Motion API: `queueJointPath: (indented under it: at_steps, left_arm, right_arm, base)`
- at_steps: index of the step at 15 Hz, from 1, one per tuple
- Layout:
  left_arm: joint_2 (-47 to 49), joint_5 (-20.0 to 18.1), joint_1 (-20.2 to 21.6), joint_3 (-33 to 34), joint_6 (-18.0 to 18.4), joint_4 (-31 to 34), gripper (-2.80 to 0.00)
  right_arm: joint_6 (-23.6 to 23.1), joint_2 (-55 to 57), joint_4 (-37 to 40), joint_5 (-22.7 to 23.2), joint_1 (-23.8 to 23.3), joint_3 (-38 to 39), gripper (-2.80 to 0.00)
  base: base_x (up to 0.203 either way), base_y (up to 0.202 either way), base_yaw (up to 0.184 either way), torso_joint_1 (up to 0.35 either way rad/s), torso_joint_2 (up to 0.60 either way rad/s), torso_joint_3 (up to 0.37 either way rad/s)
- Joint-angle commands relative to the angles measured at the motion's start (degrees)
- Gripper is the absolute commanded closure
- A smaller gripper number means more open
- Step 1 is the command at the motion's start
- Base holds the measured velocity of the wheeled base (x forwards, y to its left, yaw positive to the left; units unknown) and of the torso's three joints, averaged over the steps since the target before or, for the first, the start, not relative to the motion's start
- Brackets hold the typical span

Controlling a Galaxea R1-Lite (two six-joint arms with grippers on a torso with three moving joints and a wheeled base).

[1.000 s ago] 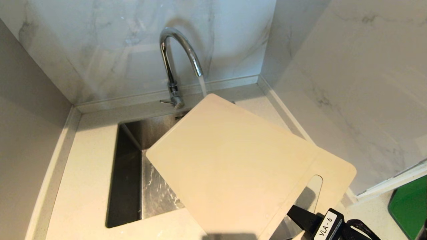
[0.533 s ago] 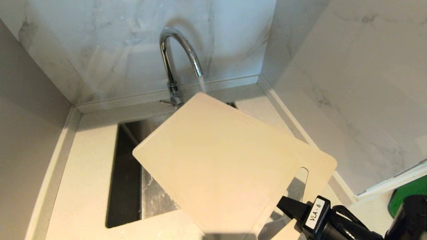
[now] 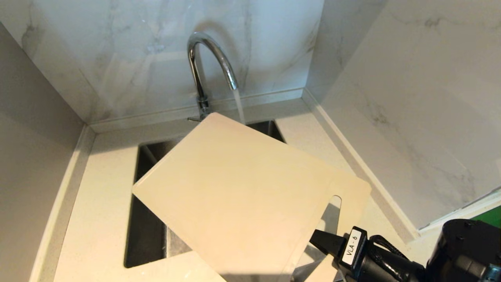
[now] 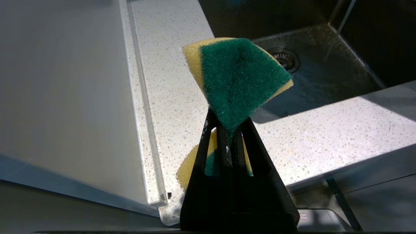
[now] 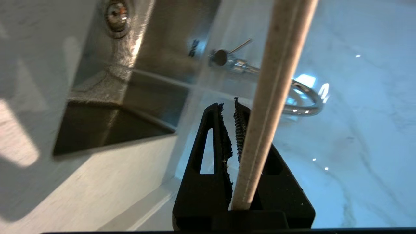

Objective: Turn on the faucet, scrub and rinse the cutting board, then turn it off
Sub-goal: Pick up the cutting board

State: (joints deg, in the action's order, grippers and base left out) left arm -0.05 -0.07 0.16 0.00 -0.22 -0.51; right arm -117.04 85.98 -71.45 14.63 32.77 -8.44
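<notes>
The chrome faucet (image 3: 207, 58) is running; its water stream (image 3: 239, 103) falls to the far edge of the cutting board (image 3: 242, 196). The cream board hangs tilted over the sink (image 3: 145, 235), covering most of it. My right gripper (image 3: 327, 244) is shut on the board's handle end, beside the handle hole (image 3: 332, 211), at the bottom right. In the right wrist view the board's edge (image 5: 279, 81) runs up out of that gripper (image 5: 228, 109), with the faucet (image 5: 304, 105) behind. My left gripper (image 4: 227, 122) is shut on a green and yellow sponge (image 4: 239, 76), parked over the countertop.
Speckled countertop (image 3: 98, 203) surrounds the sink, with marble walls close behind and to the right. The sink drain (image 4: 286, 58) shows in the left wrist view. A green object (image 3: 489, 215) lies at the far right edge.
My right arm has swung the cutting board to the left over the sink and come further into view. The board's far corner now hides the faucet's base. Water keeps running.
</notes>
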Motion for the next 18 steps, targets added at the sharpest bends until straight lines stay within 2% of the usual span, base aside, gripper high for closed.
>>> queueJointPath:
  at_steps: [1, 18]
  left_arm:
    - [-0.1, 0.0, 0.0, 0.0, 0.0, 0.0, 0.00]
    - [-0.1, 0.0, 0.0, 0.0, 0.0, 0.0, 0.00]
  right_arm:
    - [-0.8, 3.0, -2.1, 0.9, 0.0, 0.0, 0.00]
    - [-0.8, 3.5, -2.3, 1.0, 0.1, 0.1, 0.00]
  base:
    - [0.000, 0.000, 0.000, 0.000, 0.00, 0.000]
    - [0.000, 0.000, 0.000, 0.000, 0.00, 0.000]
